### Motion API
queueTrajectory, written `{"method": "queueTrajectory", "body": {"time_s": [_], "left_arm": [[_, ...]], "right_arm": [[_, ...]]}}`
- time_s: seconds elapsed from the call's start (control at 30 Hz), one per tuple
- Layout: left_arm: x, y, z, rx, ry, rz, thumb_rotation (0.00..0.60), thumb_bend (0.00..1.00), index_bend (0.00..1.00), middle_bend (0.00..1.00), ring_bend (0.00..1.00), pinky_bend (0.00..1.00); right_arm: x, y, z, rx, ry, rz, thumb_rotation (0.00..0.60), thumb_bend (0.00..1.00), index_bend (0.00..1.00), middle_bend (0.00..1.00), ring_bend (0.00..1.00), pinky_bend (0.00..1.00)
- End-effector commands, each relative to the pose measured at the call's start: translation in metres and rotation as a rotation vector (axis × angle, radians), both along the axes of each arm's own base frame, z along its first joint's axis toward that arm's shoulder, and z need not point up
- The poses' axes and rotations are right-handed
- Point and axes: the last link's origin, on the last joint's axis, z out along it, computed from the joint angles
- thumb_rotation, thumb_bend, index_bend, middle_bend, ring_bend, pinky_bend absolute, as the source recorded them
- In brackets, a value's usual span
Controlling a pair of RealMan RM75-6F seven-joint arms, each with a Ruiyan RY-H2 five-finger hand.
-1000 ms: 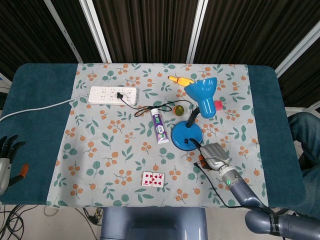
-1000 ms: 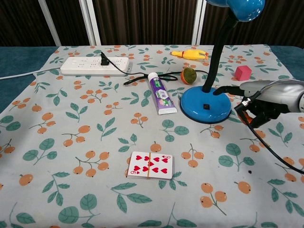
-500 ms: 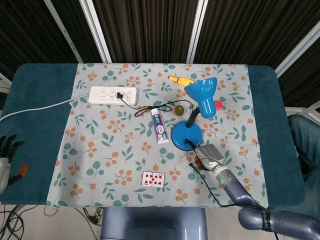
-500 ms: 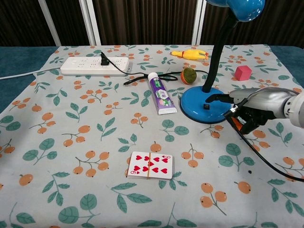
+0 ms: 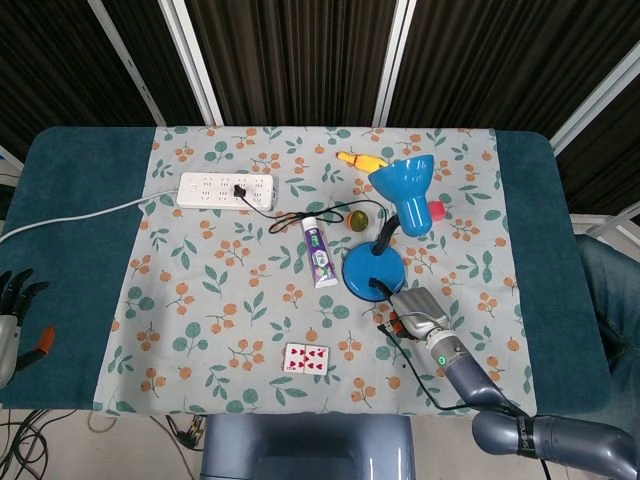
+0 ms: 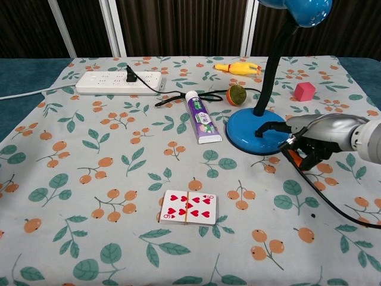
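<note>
- Right hand [image 6: 309, 138] down at the blue lamp base [image 6: 253, 132], one finger stretched onto the base top by the small dark switch [image 6: 258, 133]; remaining fingers curled in, holding nothing. Pose fits pressing, not grasping.
- Lamp [image 5: 402, 190] standing upright right of desk centre, shade tipped toward the far edge; black cord [image 5: 412, 368] trailing off the near edge past the right wrist.
- Lamp cable plugged into power strip [image 5: 226, 189] near the far-left corner, so strip kept within cord reach.
- Toothpaste tube [image 6: 202, 124] lying flat just left of the base; small ball [image 6: 237, 93] and pink block [image 6: 305, 90] behind it; yellow rubber chicken [image 6: 237, 67] toward the far edge.
- Playing cards [image 6: 189, 207] near the front edge, well apart from the right hand.
- Left hand [image 5: 10, 318] over the left end of the desk, fingers spread, holding nothing.
</note>
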Motion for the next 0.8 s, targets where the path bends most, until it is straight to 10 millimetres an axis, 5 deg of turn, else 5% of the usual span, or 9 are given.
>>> {"method": "queueTrajectory", "body": {"time_s": [0.03, 0.8], "left_arm": [[-0.0004, -0.0001, 0.0001, -0.001, 0.002, 0.003, 0.600, 0.36, 0.20, 0.07, 0.00, 0.09], [0.0004, -0.0003, 0.0008, 0.004, 0.002, 0.000, 0.600, 0.36, 0.20, 0.07, 0.00, 0.09]], "right_arm": [[-0.0008, -0.0005, -0.0010, 0.002, 0.004, 0.000, 0.600, 0.74, 0.00, 0.77, 0.85, 0.98], [-0.0073, -0.0067, -0.0030, 0.034, 0.063, -0.011, 0.600, 0.74, 0.01, 0.77, 0.85, 1.00]]}}
